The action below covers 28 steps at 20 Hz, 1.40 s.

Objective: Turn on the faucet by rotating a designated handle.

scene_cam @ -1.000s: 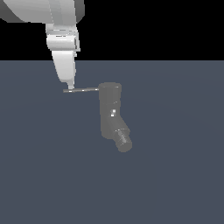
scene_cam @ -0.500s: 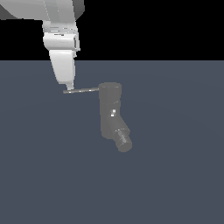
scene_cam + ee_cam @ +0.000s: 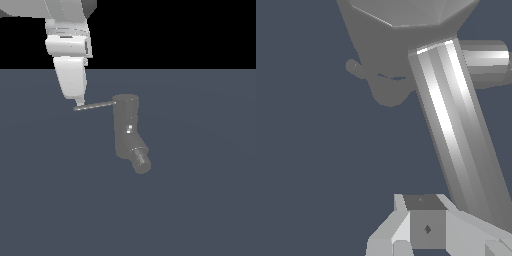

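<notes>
Parked my claw (image 3: pixel 79 103) at far tip of handle (image 3: pixel 95 105) for max leverage turning faucet (image 3: pixel 126 131); grip width, can't tell.

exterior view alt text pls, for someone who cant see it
A white robot arm's gripper reaches down to the free end of a thin grey handle that sticks out sideways from the top of a small dull-grey faucet. The faucet's dark ribbed spout angles downward toward the exterior view's right, over a plain blue-grey floor.
</notes>
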{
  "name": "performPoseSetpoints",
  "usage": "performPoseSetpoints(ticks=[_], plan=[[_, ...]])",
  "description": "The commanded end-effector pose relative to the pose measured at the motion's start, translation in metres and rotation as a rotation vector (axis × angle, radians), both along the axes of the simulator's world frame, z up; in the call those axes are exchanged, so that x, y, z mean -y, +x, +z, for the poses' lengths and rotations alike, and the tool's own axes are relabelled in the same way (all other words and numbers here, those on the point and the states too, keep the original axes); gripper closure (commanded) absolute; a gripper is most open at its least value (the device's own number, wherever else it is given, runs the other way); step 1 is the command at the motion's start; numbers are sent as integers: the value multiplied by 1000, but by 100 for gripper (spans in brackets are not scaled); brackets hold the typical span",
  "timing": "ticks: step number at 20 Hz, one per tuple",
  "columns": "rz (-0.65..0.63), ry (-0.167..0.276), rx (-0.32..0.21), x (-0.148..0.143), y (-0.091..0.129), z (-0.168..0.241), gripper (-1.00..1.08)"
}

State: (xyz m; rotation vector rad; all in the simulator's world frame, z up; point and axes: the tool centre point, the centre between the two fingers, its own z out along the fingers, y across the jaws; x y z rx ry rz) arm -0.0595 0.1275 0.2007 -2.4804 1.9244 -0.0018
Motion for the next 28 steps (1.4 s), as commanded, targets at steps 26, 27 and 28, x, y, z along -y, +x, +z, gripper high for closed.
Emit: performPoseSetpoints(ticks=[26, 27, 28], plan=[[-1, 0, -2, 43, -59, 0, 108], [-1, 0, -2, 46, -61, 0, 108], [-1, 0, -2, 49, -63, 0, 108]])
